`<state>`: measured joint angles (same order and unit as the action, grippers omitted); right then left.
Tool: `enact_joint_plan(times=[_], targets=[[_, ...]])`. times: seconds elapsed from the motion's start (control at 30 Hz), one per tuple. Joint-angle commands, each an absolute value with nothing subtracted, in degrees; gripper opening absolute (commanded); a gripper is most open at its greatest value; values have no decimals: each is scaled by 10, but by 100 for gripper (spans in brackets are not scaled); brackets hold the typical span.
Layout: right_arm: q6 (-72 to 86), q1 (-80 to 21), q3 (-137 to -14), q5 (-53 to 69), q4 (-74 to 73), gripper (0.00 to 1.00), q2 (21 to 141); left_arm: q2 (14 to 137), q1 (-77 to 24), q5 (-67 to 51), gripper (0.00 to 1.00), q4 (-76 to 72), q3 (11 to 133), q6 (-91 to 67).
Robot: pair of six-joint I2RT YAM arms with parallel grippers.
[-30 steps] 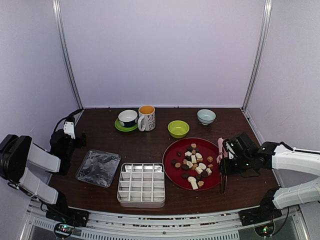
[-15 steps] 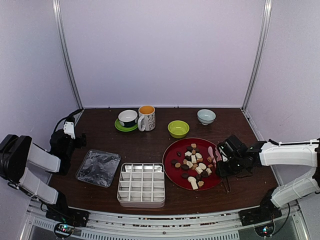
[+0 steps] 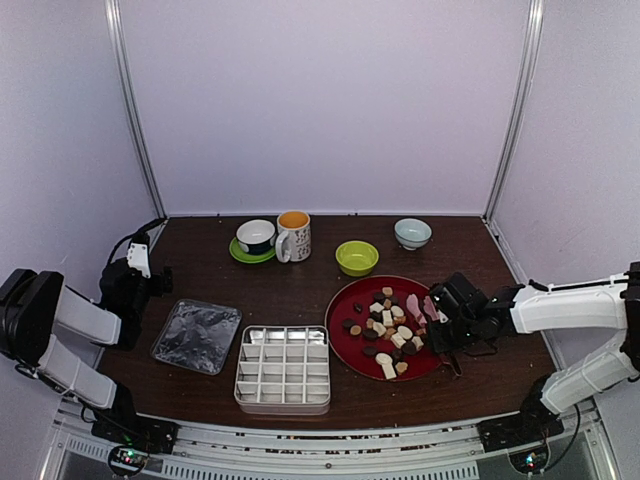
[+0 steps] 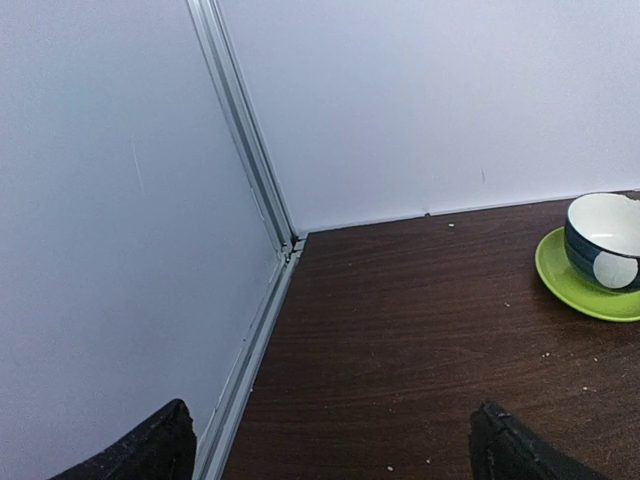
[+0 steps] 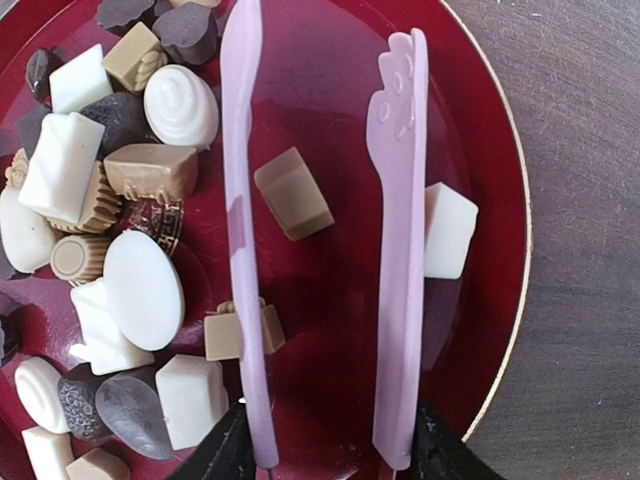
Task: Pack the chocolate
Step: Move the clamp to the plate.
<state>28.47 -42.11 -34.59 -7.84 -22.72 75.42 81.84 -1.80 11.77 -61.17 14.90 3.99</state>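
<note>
Right claw (image 5: 325,452): pinching a pair of pink plastic tongs (image 5: 398,250) at the near end, one black finger (image 5: 228,450) outside each arm. The tong arms are spread and reach over the round dark-red plate (image 5: 340,60). One tan square chocolate piece (image 5: 292,193) lies between the two arms; cannot tell if either arm touches it. One white piece (image 5: 447,230) sits just beside the right arm on its outer side. One tan piece lies partly under the left arm.

Left claw (image 4: 335,452): spread wide, holding nothing, well above the dark wood desk (image 4: 400,330) at the far-left corner.

The small dark brown, tan and white chocolate pieces (image 3: 388,325) are all on the red plate, right of centre. They are too small and crowded for an exact count.

Counts:
- 1 red plate
- 1 pair of tongs
- 1 silver metal tray with a grid of compartments (image 3: 284,368), near centre, left of the plate
- 1 clear crinkled plastic sheet (image 3: 196,335), left of the tray
- 1 blue-and-white cup (image 3: 256,236) on 1 green saucer (image 3: 240,254)
- 1 patterned white mug (image 3: 293,236)
- 1 lime-green bowl (image 3: 357,257)
- 1 pale blue bowl (image 3: 412,233)

The cup, saucer, mug and bowls stand along the far edge.
</note>
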Motion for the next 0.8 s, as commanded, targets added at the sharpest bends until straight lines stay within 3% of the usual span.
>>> enact_joint_plan(times=[0.0, 0.4, 0.67, 0.77], targets=[[294, -429, -362, -111, -222, 53, 760, 817, -13, 121, 98, -625, 158, 39], [305, -433, -369, -120, -229, 68, 747, 817, -13, 121, 98, -625, 158, 40], [306, -433, -369, -134, -243, 94, 721, 817, -13, 121, 98, -625, 158, 39], [301, -434, -373, -134, -251, 100, 713, 817, -13, 122, 98, -626, 158, 40]])
